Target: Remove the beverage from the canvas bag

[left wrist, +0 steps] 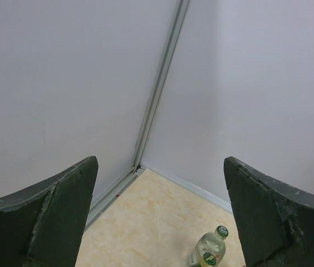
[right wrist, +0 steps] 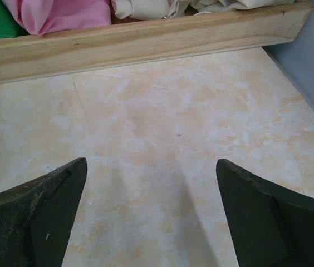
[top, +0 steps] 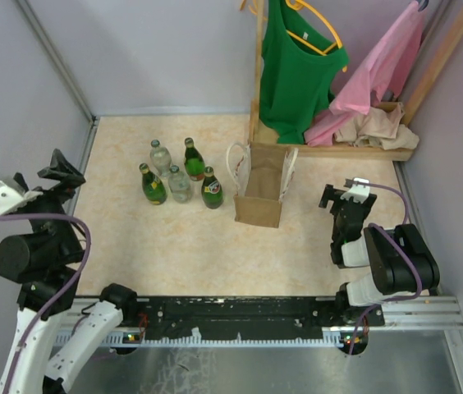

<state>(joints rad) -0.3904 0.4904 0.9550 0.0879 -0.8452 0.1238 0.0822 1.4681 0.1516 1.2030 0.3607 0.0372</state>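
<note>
The tan canvas bag [top: 260, 197] stands upright mid-table with its mouth open and its white loop handles [top: 237, 164] hanging at the sides. From above only tan cloth shows inside it, and no beverage is visible there. Several green and clear glass bottles [top: 180, 184] stand in a cluster just left of the bag; one clear bottle [left wrist: 208, 250] shows in the left wrist view. My left gripper [top: 57, 174] [left wrist: 160, 160] is raised at the far left, open and empty, facing the back-left corner. My right gripper [top: 342, 197] [right wrist: 150, 162] sits low to the right of the bag, open over bare table.
A wooden rack base [top: 355, 149] [right wrist: 146, 41] runs along the back right, holding a heap of pink and beige cloth [top: 363, 123]. A green top [top: 297, 66] hangs on a hanger above it. Grey walls close in on the left, back and right.
</note>
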